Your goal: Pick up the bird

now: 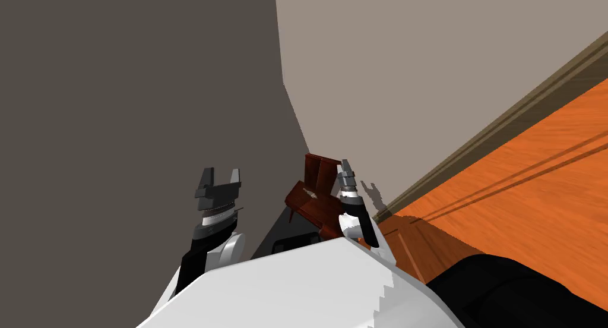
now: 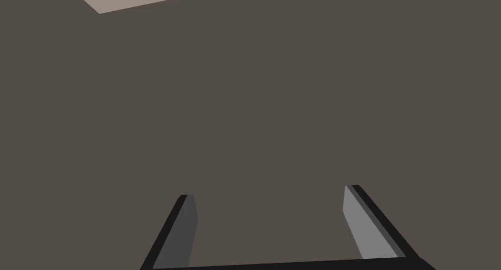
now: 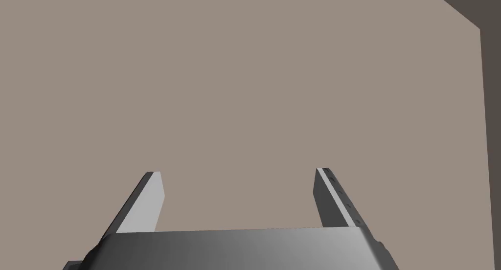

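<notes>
Beside my right hand [image 1: 345,164], spread empty like my left hand [image 1: 221,173], lies a pale speck, probably the bird [image 1: 309,193]: likely light, fragile; I'd pinch its body.

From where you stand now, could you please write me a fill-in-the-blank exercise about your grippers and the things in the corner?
1. The fingers of the left gripper and of the right gripper are both ____.
2. A small pale object, maybe the bird, lies on the red-brown furniture, nearer to the ____ gripper.
3. The wooden floor along the wall is ____ in colour.

Missing words: open; right; orange.
</notes>
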